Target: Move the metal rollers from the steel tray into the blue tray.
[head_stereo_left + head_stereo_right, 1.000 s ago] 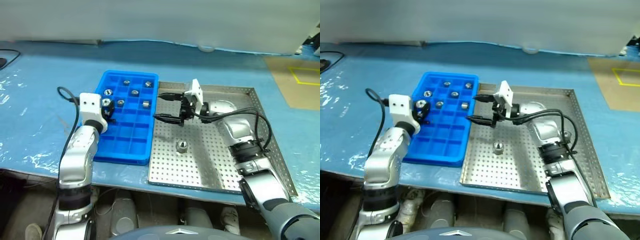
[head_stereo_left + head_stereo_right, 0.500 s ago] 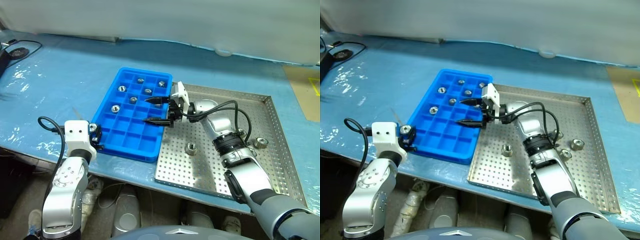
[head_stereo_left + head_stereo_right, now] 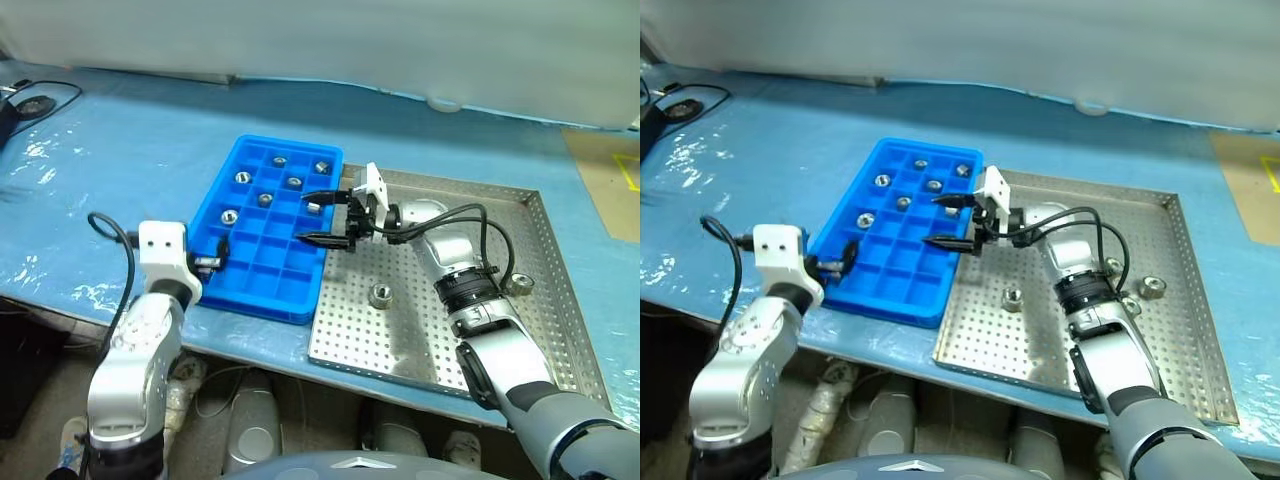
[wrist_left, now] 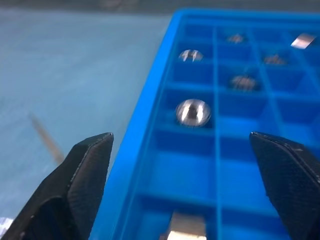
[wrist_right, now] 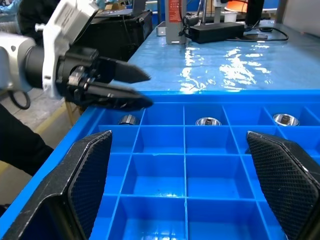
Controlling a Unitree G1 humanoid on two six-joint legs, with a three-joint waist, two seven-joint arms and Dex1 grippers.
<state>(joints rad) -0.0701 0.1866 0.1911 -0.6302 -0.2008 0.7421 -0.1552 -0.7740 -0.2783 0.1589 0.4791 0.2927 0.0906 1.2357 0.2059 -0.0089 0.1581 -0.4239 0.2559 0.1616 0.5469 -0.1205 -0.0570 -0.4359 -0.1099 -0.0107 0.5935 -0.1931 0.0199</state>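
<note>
The blue tray (image 3: 280,280) lies left of the steel tray (image 3: 400,340). Several metal rollers (image 3: 265,199) sit in the blue tray's far compartments. Others lie on the steel tray's floor, one near the middle (image 3: 380,295) and one by the right rim (image 3: 520,283). My left gripper (image 3: 212,258) is at the blue tray's left rim, open and empty, its fingers (image 4: 92,165) wide apart. One roller (image 5: 127,119) lies in a cell close under it. My right gripper (image 3: 303,217) points left over the blue tray's right columns, open with nothing between its fingers (image 5: 92,170).
The trays rest on a table under blue sheeting (image 3: 120,160), and its front edge runs just below them. A black device with cables (image 3: 25,105) sits at the far left. A tan board with yellow tape (image 3: 610,170) lies at the far right.
The camera shifted early in the second. My left gripper, shut on a roller before, has moved in to the blue tray's rim and opened; the roller has left its fingers. The right gripper stays open.
</note>
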